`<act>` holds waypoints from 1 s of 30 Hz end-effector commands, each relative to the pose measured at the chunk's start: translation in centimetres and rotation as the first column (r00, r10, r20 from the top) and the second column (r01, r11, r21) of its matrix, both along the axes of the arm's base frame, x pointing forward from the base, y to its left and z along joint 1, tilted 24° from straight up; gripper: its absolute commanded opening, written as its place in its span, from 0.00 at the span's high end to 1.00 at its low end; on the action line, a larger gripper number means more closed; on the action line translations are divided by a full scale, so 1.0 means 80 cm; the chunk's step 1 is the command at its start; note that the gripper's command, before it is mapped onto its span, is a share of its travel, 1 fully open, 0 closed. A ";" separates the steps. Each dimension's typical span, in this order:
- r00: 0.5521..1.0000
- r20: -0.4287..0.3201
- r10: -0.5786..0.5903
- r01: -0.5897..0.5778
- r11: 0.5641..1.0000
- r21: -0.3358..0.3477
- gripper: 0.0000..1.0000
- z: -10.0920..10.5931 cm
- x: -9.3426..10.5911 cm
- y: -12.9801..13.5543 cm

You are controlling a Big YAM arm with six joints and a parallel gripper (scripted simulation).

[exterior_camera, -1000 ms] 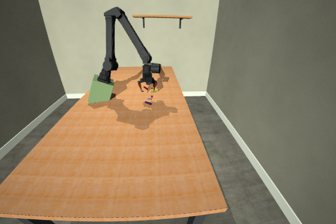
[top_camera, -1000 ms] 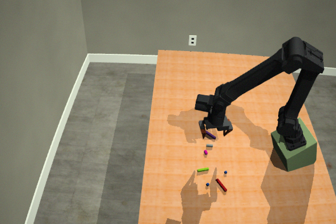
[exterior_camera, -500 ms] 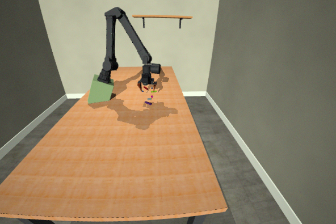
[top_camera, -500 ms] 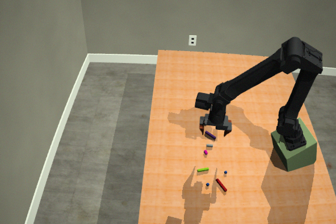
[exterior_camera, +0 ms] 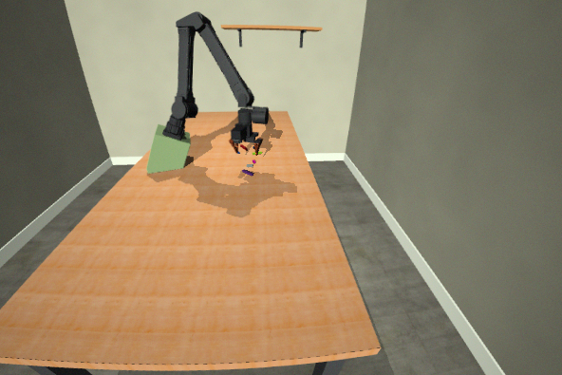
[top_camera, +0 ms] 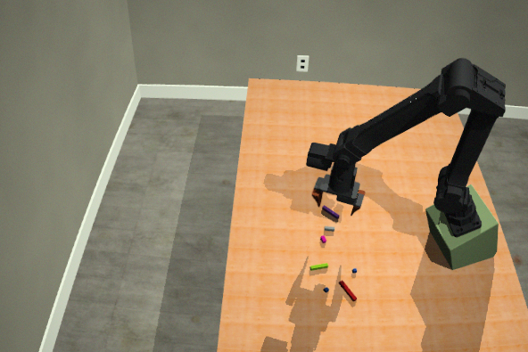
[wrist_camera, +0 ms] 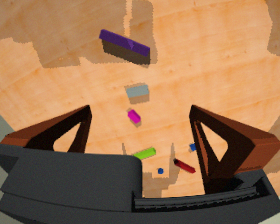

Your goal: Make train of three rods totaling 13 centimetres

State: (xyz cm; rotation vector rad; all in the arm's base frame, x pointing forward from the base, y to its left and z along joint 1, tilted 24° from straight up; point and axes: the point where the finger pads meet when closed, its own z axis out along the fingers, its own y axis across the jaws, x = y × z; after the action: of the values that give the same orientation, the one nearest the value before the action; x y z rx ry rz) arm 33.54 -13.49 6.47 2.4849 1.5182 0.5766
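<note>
My gripper [top_camera: 336,208] [exterior_camera: 248,153] [wrist_camera: 140,110] is open and empty, above the table near the purple rod. The purple rod [top_camera: 331,212] [exterior_camera: 248,172] [wrist_camera: 125,42] lies slanted. Beside it lie the short grey rod [top_camera: 329,228] [exterior_camera: 250,165] [wrist_camera: 137,91] and the magenta rod [top_camera: 323,239] [exterior_camera: 253,161] [wrist_camera: 134,116]. The lime rod [top_camera: 318,266] [wrist_camera: 145,153] lies farther off. The red rod [top_camera: 348,290] [wrist_camera: 185,166] lies slanted. One blue rod [top_camera: 354,271] [wrist_camera: 193,147] lies above its upper end in the top view, another blue rod [top_camera: 325,290] [wrist_camera: 160,171] left of it. All rods lie apart.
The wooden table [top_camera: 285,126] [exterior_camera: 190,286] has its long edge left of the rods in the top view. The green base block [top_camera: 474,246] [exterior_camera: 168,155] carries the arm at the opposite side. Arm shadows fall across the table, some near the lime and red rods.
</note>
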 end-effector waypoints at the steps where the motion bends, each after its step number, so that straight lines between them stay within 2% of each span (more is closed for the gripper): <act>1: 0.994 0.008 -0.113 0.113 0.993 0.036 0.00 0.012 0.013 -0.020; 2: 0.993 0.008 -0.114 0.113 0.993 0.034 0.00 0.012 0.014 -0.020; 3: 0.985 0.001 -0.172 0.172 0.983 0.064 0.00 0.012 0.013 -0.023; 5: 0.985 -0.003 -0.173 0.173 0.983 0.064 0.00 0.010 0.011 -0.022; 6: 0.974 -0.007 -0.226 0.225 0.970 0.089 0.00 0.011 0.012 -0.025; 8: 0.974 -0.011 -0.226 0.226 0.970 0.088 0.00 0.009 0.010 -0.024; 9: 0.962 -0.014 -0.272 0.272 0.956 0.110 0.00 0.011 0.011 -0.028; 12: 0.962 -0.014 -0.272 0.272 0.956 0.109 0.00 0.011 0.011 -0.028; 15: 0.928 -0.033 -0.371 0.372 0.915 0.155 0.00 0.010 0.010 -0.033; 18: 0.907 -0.045 -0.419 0.420 0.890 0.176 0.00 0.010 0.009 -0.036; 30: 0.904 -0.058 -0.423 0.426 0.886 0.181 0.00 0.005 0.006 -0.030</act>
State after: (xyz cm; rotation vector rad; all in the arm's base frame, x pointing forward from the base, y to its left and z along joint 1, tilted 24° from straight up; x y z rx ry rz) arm 33.19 -15.06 6.28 2.8433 0.9325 0.6377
